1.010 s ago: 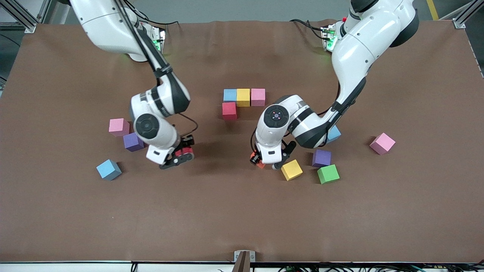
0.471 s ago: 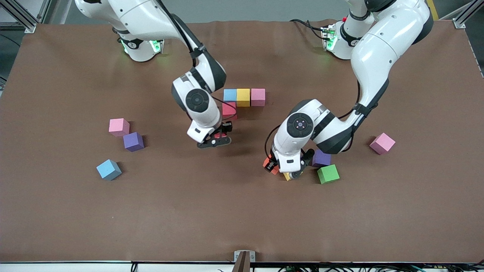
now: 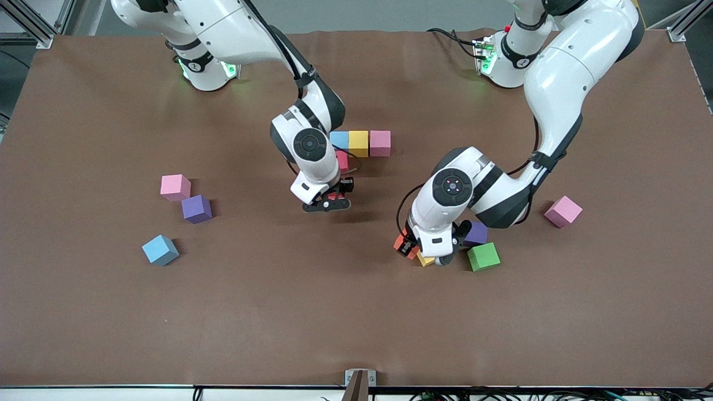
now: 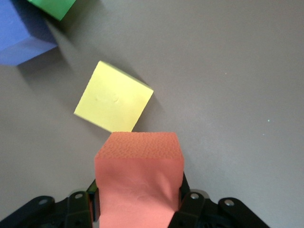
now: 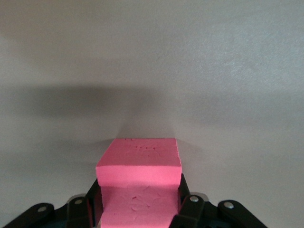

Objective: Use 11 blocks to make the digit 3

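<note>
A blue block (image 3: pixel 338 140), a yellow block (image 3: pixel 358 143) and a pink block (image 3: pixel 380 142) touch in a row mid-table. A red block (image 3: pixel 342 161) sits against the blue one, half hidden by the right arm. My right gripper (image 3: pixel 330 200) is shut on another red block (image 3: pixel 335 196) (image 5: pixel 139 190), over bare mat beside that figure. My left gripper (image 3: pixel 409 248) is shut on an orange block (image 3: pixel 404 244) (image 4: pixel 139 183), right above a loose yellow block (image 3: pixel 425 259) (image 4: pixel 114 97).
A purple block (image 3: pixel 477 232) and a green block (image 3: pixel 483 256) lie beside the left gripper, and a pink block (image 3: pixel 563 211) lies toward the left arm's end. A pink (image 3: pixel 175 186), a purple (image 3: pixel 196 208) and a blue block (image 3: pixel 160 249) lie toward the right arm's end.
The right arm carried its red block from beside the loose purple block over to the figure. The left arm shifted with the orange block toward its own end, now covering most of the yellow block.
</note>
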Robot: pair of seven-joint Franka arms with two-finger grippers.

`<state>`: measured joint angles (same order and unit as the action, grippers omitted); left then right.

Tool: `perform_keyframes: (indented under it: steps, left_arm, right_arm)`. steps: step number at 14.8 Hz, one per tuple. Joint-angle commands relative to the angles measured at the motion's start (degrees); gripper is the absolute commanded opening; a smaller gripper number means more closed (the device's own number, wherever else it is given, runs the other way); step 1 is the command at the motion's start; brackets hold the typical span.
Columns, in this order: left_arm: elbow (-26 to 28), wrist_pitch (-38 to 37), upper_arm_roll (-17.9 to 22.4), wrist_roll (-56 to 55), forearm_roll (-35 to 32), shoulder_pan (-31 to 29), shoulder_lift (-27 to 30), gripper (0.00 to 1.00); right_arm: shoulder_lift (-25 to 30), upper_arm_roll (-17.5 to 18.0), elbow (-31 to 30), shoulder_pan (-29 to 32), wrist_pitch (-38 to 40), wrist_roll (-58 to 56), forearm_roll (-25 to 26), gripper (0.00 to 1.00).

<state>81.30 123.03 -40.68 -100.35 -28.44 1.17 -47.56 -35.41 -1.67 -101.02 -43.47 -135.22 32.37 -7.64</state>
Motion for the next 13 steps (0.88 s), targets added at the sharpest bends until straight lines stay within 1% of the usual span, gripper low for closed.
perform_keyframes:
  steps: [1,6,9,13]
  left_arm:
    - [1.0,-3.4,-2.2,-0.7,1.8,-2.6,2.5,0.00]
    - [0.8,-3.7,-2.2,-1.1,1.9,-3.4,2.9,0.00]
    - [0.8,-3.6,-2.4,-4.3,1.7,-2.5,2.8,0.00]
    - [0.8,-3.7,-3.4,-4.4,1.8,-2.7,2.9,0.00]
  right_arm:
    - [-0.8,-0.1,-1.0,-1.9,0.4,1.6,-0.5,0.27]
    - [-0.8,0.4,-2.4,-2.5,0.4,1.7,-0.5,0.28]
    - [-0.7,0.8,-3.3,-2.5,0.5,1.7,-0.6,0.28]
    - [-0.6,1.0,-3.7,-2.5,1.1,1.7,-0.6,0.29]
